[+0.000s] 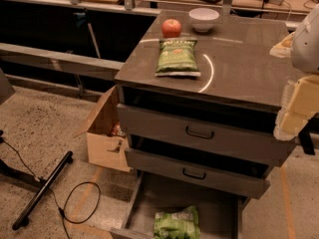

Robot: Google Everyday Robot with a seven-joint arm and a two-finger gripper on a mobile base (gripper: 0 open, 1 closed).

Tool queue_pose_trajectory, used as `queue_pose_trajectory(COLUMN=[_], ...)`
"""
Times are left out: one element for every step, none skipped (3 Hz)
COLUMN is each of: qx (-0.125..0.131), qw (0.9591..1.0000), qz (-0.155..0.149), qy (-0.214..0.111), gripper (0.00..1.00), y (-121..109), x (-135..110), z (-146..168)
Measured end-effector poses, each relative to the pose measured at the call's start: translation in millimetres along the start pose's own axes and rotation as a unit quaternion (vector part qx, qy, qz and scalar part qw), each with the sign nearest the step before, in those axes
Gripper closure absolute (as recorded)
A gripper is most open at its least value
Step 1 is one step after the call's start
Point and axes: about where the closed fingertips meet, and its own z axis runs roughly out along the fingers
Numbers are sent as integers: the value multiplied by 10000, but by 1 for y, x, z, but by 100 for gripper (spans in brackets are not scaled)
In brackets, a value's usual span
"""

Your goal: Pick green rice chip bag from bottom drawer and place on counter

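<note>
The green rice chip bag (177, 224) is bright, glossy and puffy, and lies in the open bottom drawer (164, 193) near its front, at the bottom of the view. The drawer is pulled out below the cabinet and shows a flat grey floor. The counter (239, 54) is the dark slab on top, crossed by a thin white curved line. My gripper (294, 111) is at the right edge of the view, beside the counter's right front corner, pale yellow under a white arm segment. It is well above and to the right of the bag and holds nothing I can see.
On the counter lie a duller olive-green bag (177, 57), a red apple (171, 28) and a white bowl (204, 19). Two partly open drawers (199, 133) with black handles sit above the open drawer. A cardboard box (102, 133) stands left of the cabinet; a black bar (42, 190) and cable (75, 203) lie on the floor.
</note>
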Motion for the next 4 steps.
queue_pose_trajectory(qx=[1,85,224,245], qw=[10000,9999,9992,9982], qz=[0,59,117,-101], qy=[0,-81,-304,-535], gripper=[0,0,0,0], y=[0,7,34,60], x=[0,13,34,47], z=[0,14,45,97])
